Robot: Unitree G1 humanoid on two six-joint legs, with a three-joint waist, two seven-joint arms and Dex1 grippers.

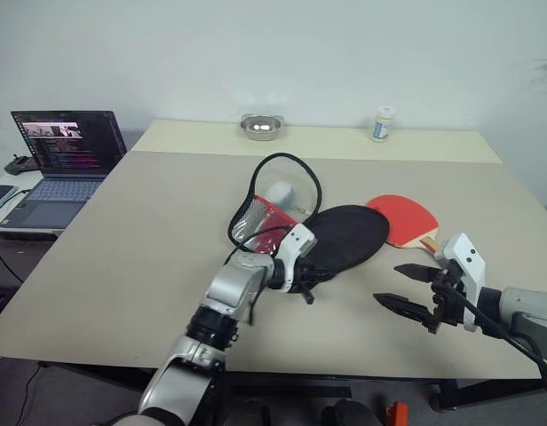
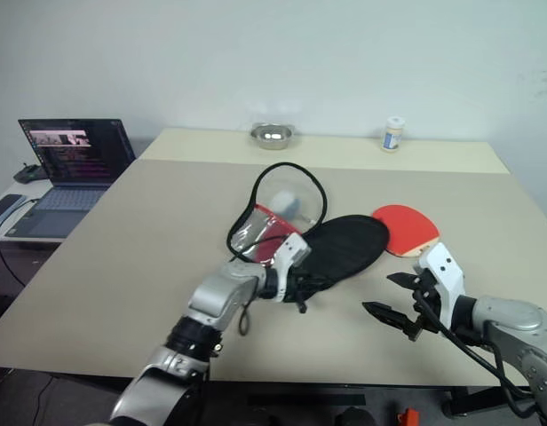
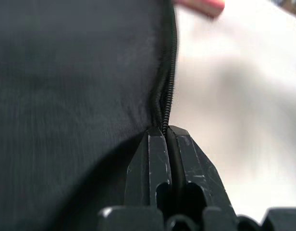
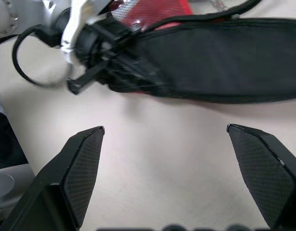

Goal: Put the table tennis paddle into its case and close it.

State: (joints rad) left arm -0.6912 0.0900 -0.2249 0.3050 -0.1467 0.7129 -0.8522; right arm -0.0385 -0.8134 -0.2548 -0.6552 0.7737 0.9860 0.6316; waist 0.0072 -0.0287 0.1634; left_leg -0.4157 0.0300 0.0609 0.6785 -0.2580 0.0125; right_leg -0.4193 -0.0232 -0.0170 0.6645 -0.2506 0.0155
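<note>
The task is sitting at an early stage: the table tennis paddle (image 1: 404, 219) is lying flat on the counter (image 1: 149, 257), outside the case (image 1: 340, 238), so inserting it and zipping up are both remaining to be done. The case is lying open near the middle of the counter, its black half spreading flat while its other half, red with mesh, is standing up behind it with the black zipper rim (image 1: 302, 170) looping in the air. The left claw (image 1: 306, 282) is pressing its fingers together on the zipper edge at the near end of the black half; the left wrist view is showing the zipper cord running straight into the pinch. The right claw (image 1: 414, 288) is hovering spread wide and empty above bare counter, near the paddle's handle end and apart from it. The paddle is resting just beside the far right edge of the case, possibly touching it, though the overlap is hard to judge. Its long axis is running diagonally across the counter, red blade toward the case and handle (image 1: 426, 240) pointing to the robot's right and toward it.
</note>
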